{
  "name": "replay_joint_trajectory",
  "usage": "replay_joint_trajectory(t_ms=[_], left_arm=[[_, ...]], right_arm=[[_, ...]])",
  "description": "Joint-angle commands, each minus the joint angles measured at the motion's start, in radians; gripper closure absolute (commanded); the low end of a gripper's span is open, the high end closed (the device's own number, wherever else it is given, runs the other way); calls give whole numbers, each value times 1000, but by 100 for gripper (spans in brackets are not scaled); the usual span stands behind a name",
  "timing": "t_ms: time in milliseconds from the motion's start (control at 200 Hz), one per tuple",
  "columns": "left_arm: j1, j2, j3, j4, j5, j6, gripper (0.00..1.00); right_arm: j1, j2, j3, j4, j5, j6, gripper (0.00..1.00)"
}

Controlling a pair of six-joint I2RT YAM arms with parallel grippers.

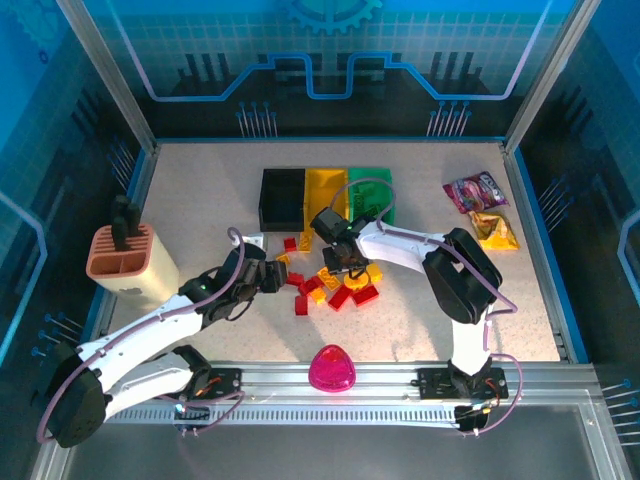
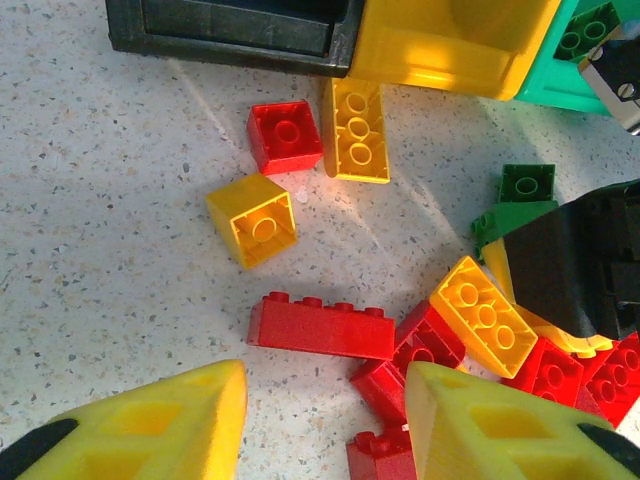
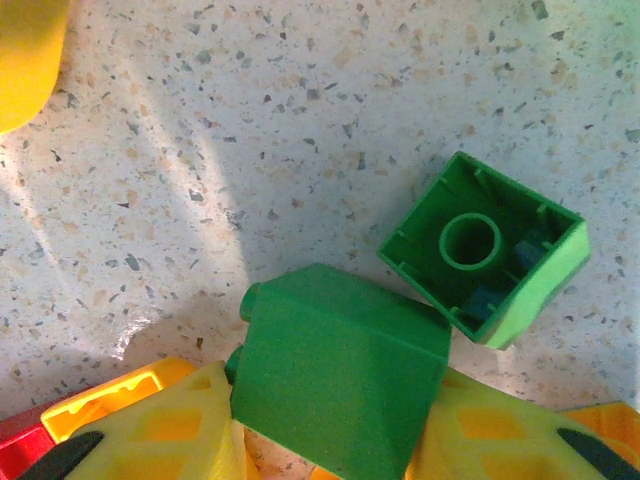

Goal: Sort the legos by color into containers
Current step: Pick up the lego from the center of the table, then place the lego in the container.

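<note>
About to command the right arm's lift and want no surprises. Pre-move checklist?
1. Right end effector shut on green brick: ok.
2. Upturned green brick clear of the held one: cannot tell, they sit very close.
3. Green bin upright, top open, matches the held colour: ok.
4. Left end effector open, holding nothing: ok.

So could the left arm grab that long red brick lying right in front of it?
Probably yes. The left gripper is open and the long red brick lies just ahead, with bare table between, though other red bricks crowd its right end and might get nudged.
</note>
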State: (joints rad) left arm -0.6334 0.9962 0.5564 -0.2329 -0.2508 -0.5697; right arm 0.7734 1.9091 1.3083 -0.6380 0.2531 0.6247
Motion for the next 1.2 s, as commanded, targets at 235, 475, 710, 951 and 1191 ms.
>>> replay_joint_trajectory(t_ms=[235,475,710,951,1191], left_arm=[[9,18,21,27,-19,37,54],[8,-6,21,-11,-9,50,54],[3,-50,-18,-11,14,25,54],[-2,-53,-11,-27,18,28,51],[-3,-61,8,-44,24,40,46]], right_arm=[[-27,-168,68,-58,64,-42,70],[-187,-164,154,-71,37,-131,69],[-332,-49,322,-107,-16,-192,69],[-392,118,553,-201,-32,-228,32],[-330,-7,399,-108,-14,-216,12]])
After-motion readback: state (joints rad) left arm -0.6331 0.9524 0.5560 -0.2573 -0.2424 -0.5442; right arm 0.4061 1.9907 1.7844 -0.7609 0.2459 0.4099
